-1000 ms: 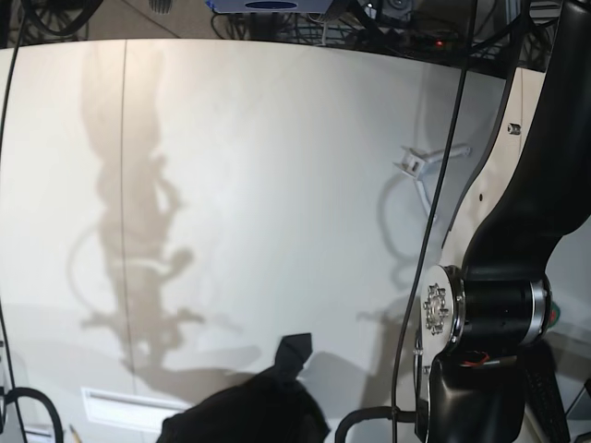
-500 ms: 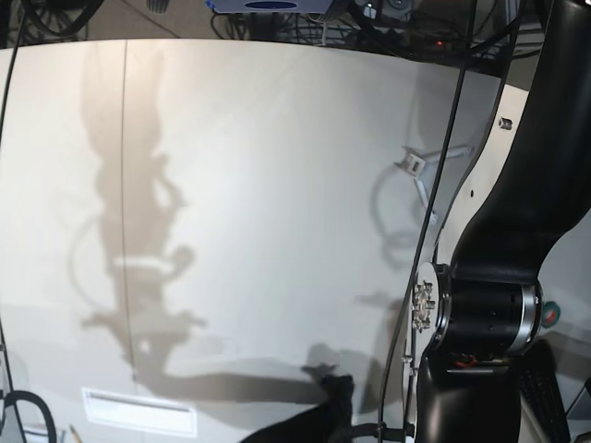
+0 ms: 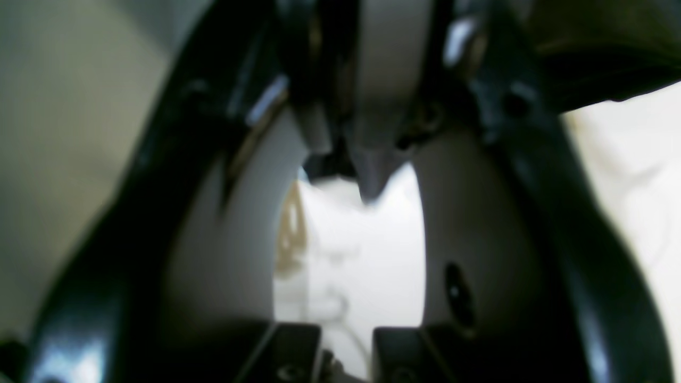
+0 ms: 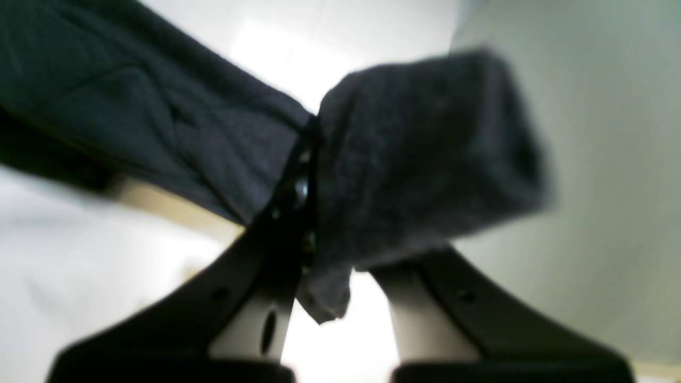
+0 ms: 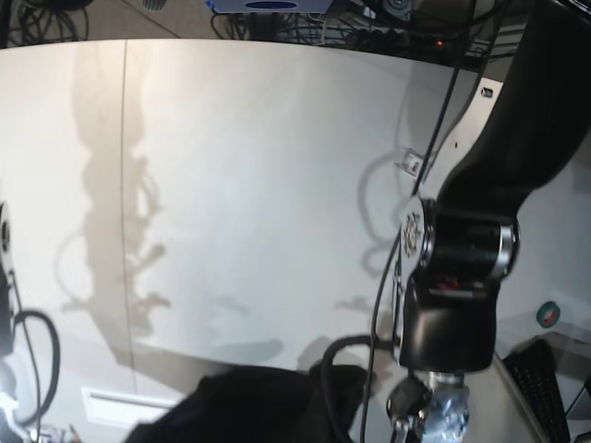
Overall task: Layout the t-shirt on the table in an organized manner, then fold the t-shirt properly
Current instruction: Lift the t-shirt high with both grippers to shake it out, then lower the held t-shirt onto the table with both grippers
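The black t-shirt (image 5: 249, 411) bunches at the near edge of the off-white table (image 5: 259, 185). In the right wrist view my right gripper (image 4: 310, 213) is shut on a fold of the t-shirt (image 4: 425, 159), which drapes over both fingers and trails off to the upper left. The left wrist view is blurred. There my left gripper (image 3: 364, 183) has its curved fingers meeting at the tips, shut. Dark cloth (image 3: 601, 58) lies beyond them, and I cannot tell if any is nipped. The left arm (image 5: 466, 268) stands at the right.
A thin seam (image 5: 124, 185) runs down the table on the left. A small white rectangular plate (image 5: 120, 406) lies at the near left beside the t-shirt. The white Y-shaped piece (image 5: 407, 165) peeks out behind the left arm. Cables hang at both sides.
The left arm has swung up and further over the table. The t-shirt, first a raised corner, dropped and now spreads wide along the bottom edge. Part of the right arm now shows at the left edge.
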{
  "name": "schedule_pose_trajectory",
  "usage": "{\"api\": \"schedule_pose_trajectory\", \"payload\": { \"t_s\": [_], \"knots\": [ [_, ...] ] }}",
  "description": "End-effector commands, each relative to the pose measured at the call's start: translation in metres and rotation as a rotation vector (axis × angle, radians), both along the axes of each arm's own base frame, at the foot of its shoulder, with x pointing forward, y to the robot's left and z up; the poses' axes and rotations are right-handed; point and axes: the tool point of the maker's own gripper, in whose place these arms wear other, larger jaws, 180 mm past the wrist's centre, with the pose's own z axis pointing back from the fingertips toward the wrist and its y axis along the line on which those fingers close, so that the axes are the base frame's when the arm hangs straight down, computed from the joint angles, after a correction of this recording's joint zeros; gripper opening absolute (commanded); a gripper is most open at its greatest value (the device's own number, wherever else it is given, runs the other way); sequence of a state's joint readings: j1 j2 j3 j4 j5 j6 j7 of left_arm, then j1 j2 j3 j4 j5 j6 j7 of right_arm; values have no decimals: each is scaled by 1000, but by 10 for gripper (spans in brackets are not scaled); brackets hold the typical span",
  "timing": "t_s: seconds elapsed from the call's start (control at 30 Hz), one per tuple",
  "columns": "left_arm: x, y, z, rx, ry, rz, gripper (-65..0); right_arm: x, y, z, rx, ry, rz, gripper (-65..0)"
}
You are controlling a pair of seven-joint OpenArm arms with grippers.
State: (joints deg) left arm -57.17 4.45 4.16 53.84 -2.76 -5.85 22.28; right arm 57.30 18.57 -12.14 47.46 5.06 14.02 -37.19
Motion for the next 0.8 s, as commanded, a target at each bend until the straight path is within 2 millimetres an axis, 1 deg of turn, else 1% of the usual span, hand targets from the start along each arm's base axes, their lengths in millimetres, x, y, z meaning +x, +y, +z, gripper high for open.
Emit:
{"api": "schedule_pose_trajectory", "payload": {
  "t_s": [0.0, 0.07, 0.1, 0.13, 0.2, 0.27, 0.3, 0.4, 0.43, 0.5, 0.6, 0.67, 0.73, 0.77],
  "knots": [
    [-2, -4, 39, -25, -104, -7, -650, 6, -12, 32, 32, -84, -33, -650],
    [-11, -7, 3, -26, -54, -13, -650, -13, -30, -4, 111, -21, -103, -650],
    [-16, -7, -17, -23, -16, -12, -650, -20, -34, -17, 139, -2, -124, -650],
    [-21, -8, -36, -21, 24, -14, -650, -30, -38, -34, 153, 30, -142, -650],
    [-31, -9, -66, -22, 88, -15, -650, -48, -38, -65, 145, 98, -151, -650],
    [-45, -15, -95, -26, 151, -23, -650, -66, -34, -90, 134, 166, -153, -650],
    [-52, -19, -103, -29, 171, -30, -650, -76, -29, -105, 138, 208, -152, -650],
    [-74, -23, -129, -32, 229, -36, -650, -96, -4, -137, 154, 291, -131, -650],
    [-82, -25, -139, -33, 258, -38, -650, -103, 2, -145, 155, 313, -125, -650],
    [-98, -37, -156, -35, 302, -60, -650, -119, 17, -163, 162, 368, -112, -650],
    [-121, -36, -183, -8, 360, -53, -650, -138, 40, -182, 180, 427, -89, -650],
    [-137, -39, -196, 0, 386, -55, -650, -150, 49, -196, 189, 470, -85, -650],
    [-153, -48, -202, 9, 389, -76, -650, -157, 62, -198, 202, 475, -69, -650],
    [-162, -50, -203, 9, 383, -82, -650, -160, 69, -195, 211, 456, -60, -650]
  ]
}}
